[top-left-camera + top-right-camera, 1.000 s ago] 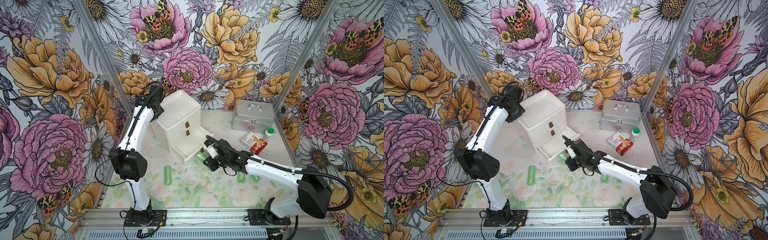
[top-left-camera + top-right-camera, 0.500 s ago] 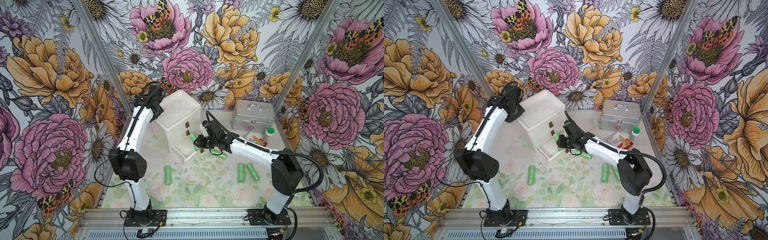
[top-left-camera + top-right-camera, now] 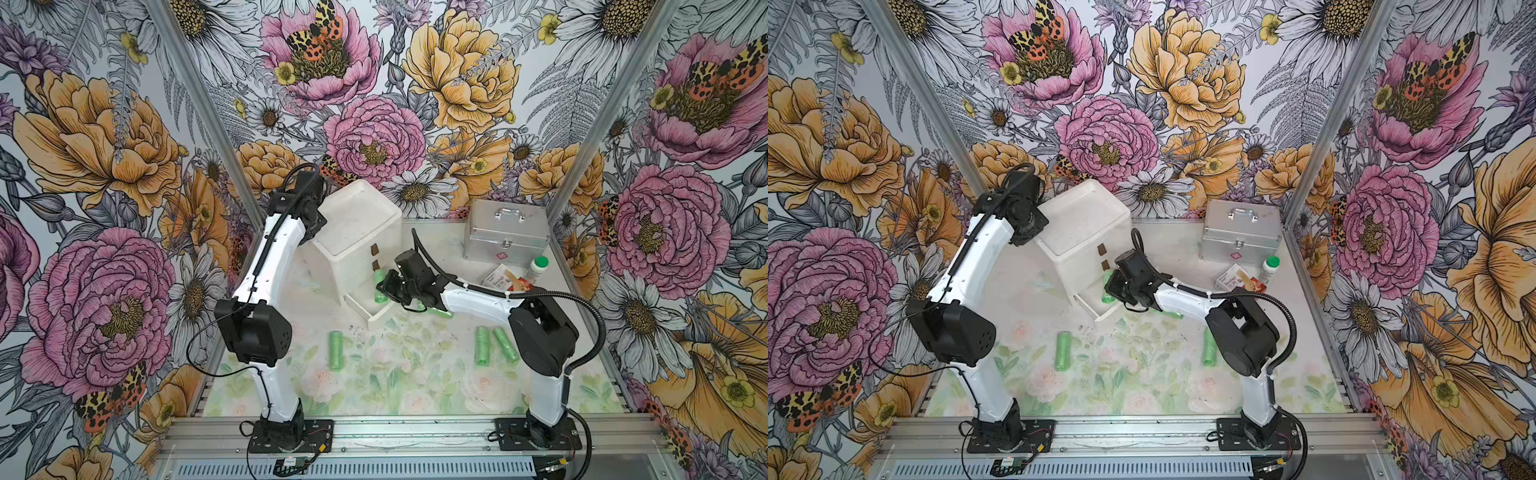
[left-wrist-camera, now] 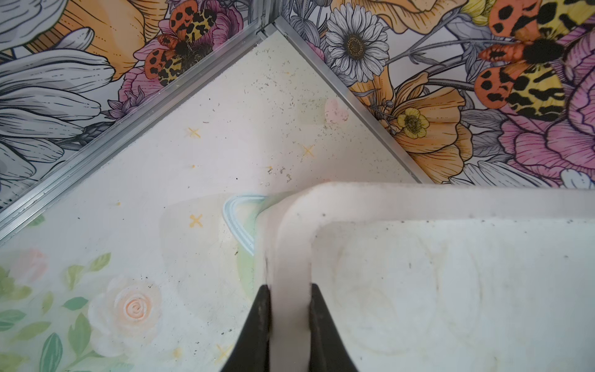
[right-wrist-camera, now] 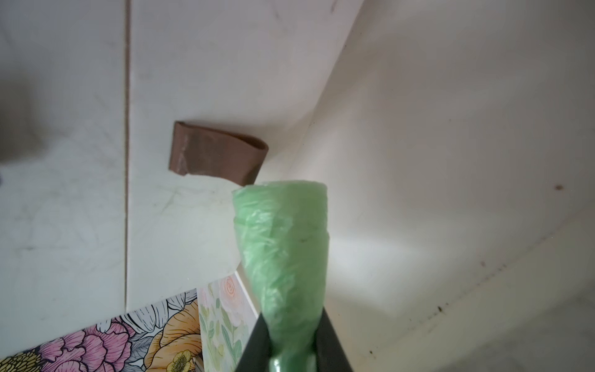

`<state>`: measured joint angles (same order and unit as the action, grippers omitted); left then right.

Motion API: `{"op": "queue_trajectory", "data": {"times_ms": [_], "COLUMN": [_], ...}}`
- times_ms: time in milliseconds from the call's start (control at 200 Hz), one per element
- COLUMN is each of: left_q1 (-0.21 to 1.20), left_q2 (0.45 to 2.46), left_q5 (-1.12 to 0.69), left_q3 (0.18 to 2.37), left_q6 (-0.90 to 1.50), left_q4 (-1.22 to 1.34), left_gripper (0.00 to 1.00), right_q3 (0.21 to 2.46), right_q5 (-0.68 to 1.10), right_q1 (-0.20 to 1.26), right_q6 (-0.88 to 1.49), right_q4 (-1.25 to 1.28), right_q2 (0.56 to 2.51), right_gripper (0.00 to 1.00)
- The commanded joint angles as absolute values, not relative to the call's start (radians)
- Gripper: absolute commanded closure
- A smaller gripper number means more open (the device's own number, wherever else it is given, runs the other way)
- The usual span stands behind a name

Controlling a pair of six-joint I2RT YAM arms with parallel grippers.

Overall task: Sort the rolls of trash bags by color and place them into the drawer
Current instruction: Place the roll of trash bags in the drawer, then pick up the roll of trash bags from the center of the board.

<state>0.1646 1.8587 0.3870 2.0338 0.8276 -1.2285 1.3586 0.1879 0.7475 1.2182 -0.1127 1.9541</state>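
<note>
The green roll (image 5: 283, 257) is pinched at one end by the right jaws, which are closed down to its width. It's held over the pulled-out bottom drawer (image 3: 382, 319) of the white chest (image 3: 357, 224), right by a brown pull tab (image 5: 219, 154). The chest's top rim (image 4: 291, 257) is clamped tight by the left jaws, so the chest is braced. Probably best if the roll gets lowered well inside the drawer walls and laid flat before it's let go, otherwise it could be bounced out. A few more green rolls (image 3: 336, 350) are seen on the worktop (image 3: 395, 374) in front of the chest.
</note>
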Motion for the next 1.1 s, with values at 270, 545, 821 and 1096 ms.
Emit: {"op": "queue_trajectory", "data": {"times_ms": [270,545,821,1096], "left_q1": [0.155,0.153,0.161,0.161], "left_q2": [1.881,1.882,1.882,1.863], "left_q5": [0.167,0.161,0.162,0.164], "left_q3": [1.952,1.955,1.954,1.947], "left_q6": [0.873,0.876,0.885,0.878], "left_q4": [-1.319,-1.316,-1.312,-1.313], "left_gripper": [1.0,1.0,1.0,1.0], "right_q3": [1.331,1.342,1.431,1.548], "right_q5": [0.155,0.101,0.037,0.023], "right_q1": [0.759,0.845,1.018,1.085], "right_q6": [1.22,1.064,1.002,1.019], "right_q4": [-0.043,-0.182,-0.285,-0.313], "right_q2": [1.924,1.818,1.903,2.099], "right_gripper": [0.28,0.29,0.31,0.31]}}
